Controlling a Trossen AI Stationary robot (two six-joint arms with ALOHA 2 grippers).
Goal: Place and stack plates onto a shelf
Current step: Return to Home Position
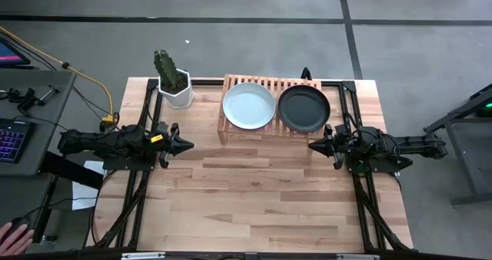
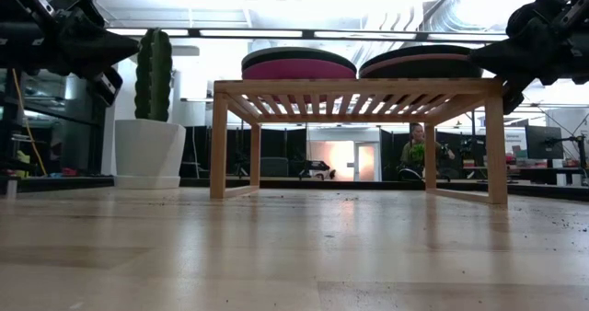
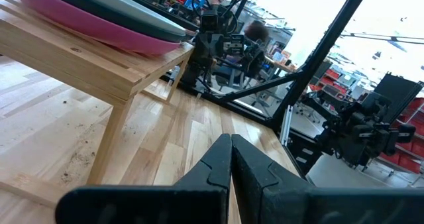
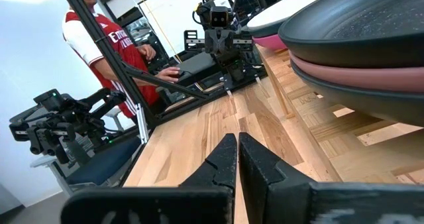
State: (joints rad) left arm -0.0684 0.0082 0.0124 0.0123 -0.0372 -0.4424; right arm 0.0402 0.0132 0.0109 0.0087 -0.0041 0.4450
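Observation:
The light-wood shelf [image 1: 265, 125] stands at the table's far side and carries two stacks of plates on its slatted top. The left stack shows a pale mint plate [image 1: 248, 106] on top, with a hot pink plate [image 2: 298, 69] lower down. The right stack is topped by a black plate [image 1: 304, 109], with a light pink plate [image 4: 371, 73] under it. My left gripper [image 1: 188, 145] hovers shut at the table's left, level, pointing toward the table's right edge. My right gripper [image 1: 312, 145] hovers shut at the table's right, in front of the shelf's right end, pointing toward the table's left edge.
A white pot with a green cactus [image 1: 174, 81] stands left of the shelf at the far edge. A person in a red shirt [image 4: 99, 35] is beyond the table's left side, at a desk with a keyboard [image 1: 11, 139]. Bare wood lies in front of the shelf.

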